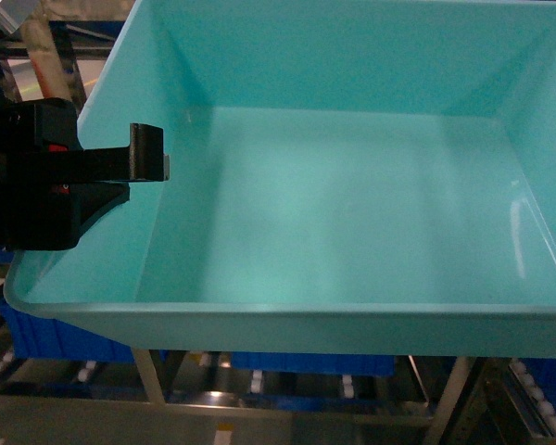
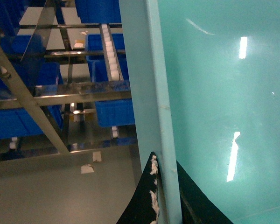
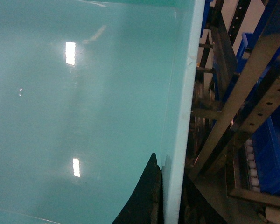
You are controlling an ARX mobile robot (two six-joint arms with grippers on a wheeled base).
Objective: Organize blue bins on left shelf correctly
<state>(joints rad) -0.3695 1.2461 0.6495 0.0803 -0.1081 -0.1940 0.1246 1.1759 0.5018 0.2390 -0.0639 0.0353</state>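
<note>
Turquoise bin (image 1: 352, 185): held raised above the roller shelf (image 1: 287, 389), filling the head view.
Left gripper (image 1: 150, 153): clamped over the bin's left rim.
Right gripper (image 3: 161, 196): clamped astride the right rim.

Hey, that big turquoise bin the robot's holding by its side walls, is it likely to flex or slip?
The turquoise bin is empty, so probably light. Its walls look thin and wide, so may flex. Each gripper, left and right, pinches glossy wall, so slipping seems possible.

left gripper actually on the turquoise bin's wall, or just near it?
Touching. The left wrist view shows the left gripper with a dark finger on each face of the turquoise bin wall, no gap showing.
</note>
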